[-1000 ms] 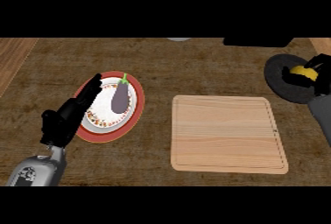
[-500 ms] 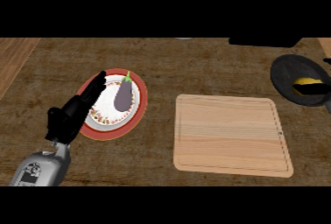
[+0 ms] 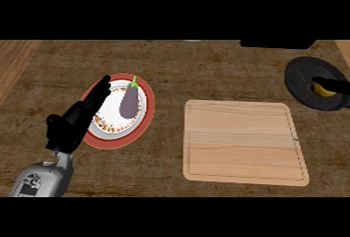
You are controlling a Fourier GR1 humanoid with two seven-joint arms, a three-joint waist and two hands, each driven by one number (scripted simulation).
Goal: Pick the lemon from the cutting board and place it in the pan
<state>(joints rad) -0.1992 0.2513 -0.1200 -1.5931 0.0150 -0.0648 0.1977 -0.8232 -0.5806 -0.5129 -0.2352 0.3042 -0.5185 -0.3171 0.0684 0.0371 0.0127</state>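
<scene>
The yellow lemon point(image 3: 324, 90) lies inside the black pan point(image 3: 304, 76) at the right edge of the head view. My right hand point(image 3: 336, 84) shows only as a dark sliver reaching in from the right edge across the lemon's top; the rest of it is out of view. The light wooden cutting board point(image 3: 242, 141) lies flat in the middle right, below and left of the pan. My left hand point(image 3: 71, 125) rests open at the left, its straight fingers pointing up over the rim of a plate.
A red-rimmed white plate point(image 3: 140, 125) with an eggplant point(image 3: 129, 101) on it sits left of the board. A dark object point(image 3: 277, 43) stands at the counter's back right. Dark wooden counter point(image 3: 205, 69) runs between the plate and the pan.
My right hand has drawn back toward the right edge, so less of it shows. The lemon now sits lower in the pan. The left hand has barely moved.
</scene>
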